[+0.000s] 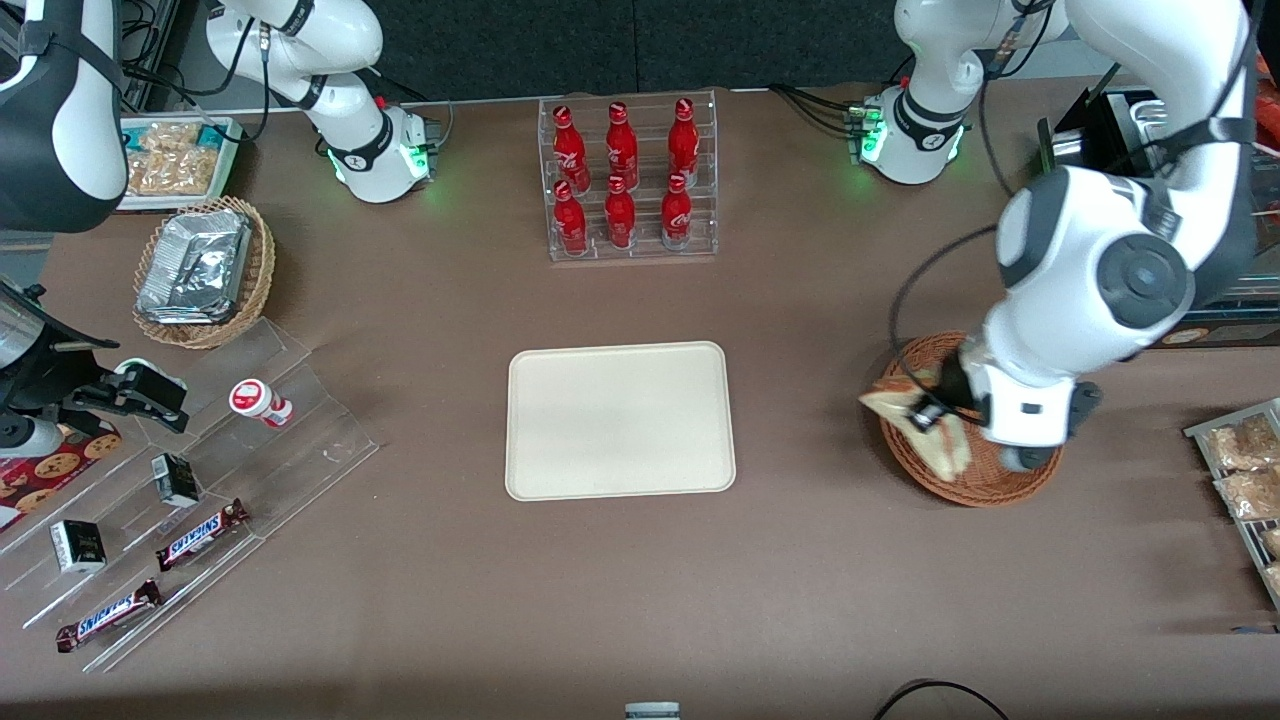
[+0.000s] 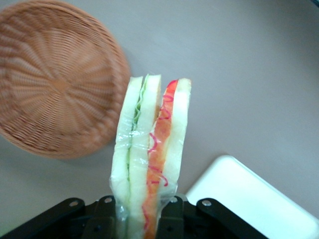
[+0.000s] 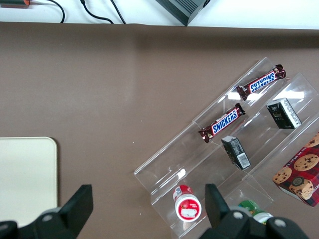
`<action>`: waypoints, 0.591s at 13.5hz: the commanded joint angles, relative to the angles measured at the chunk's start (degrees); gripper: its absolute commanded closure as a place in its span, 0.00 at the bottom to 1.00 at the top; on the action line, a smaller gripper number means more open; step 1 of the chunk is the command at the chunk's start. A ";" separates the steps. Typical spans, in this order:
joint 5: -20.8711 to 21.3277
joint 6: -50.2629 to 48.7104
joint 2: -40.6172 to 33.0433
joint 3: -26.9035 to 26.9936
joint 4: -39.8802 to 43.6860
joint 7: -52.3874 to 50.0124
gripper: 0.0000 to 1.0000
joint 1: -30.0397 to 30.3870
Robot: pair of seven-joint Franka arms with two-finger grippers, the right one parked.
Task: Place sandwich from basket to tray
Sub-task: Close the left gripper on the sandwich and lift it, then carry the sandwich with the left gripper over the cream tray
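My left gripper is shut on the clear-wrapped sandwich and holds it above the rim of the reddish-brown wicker basket, on the side nearest the tray. In the left wrist view the fingers clamp the sandwich at its base. Its white bread, green layer and orange-red layer stand out from my gripper. The basket shows empty below it. The cream tray lies bare at the table's middle, and one corner of it shows in the wrist view.
A clear rack of red bottles stands farther from the camera than the tray. A tan basket of foil packs and stepped acrylic racks with Snickers bars lie toward the parked arm's end. Snack packs lie at the working arm's end.
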 commanded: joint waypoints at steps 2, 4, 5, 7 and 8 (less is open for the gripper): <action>-0.69 -0.73 5.25 0.00 6.30 0.14 1.00 -8.23; -0.16 -0.73 7.98 0.09 9.73 -1.61 1.00 -12.54; -0.07 -0.29 9.29 0.09 11.05 -1.71 1.00 -14.04; 0.45 1.81 12.45 0.26 14.03 -0.92 1.00 -17.29; 2.98 2.69 14.30 0.18 15.62 -0.92 1.00 -19.14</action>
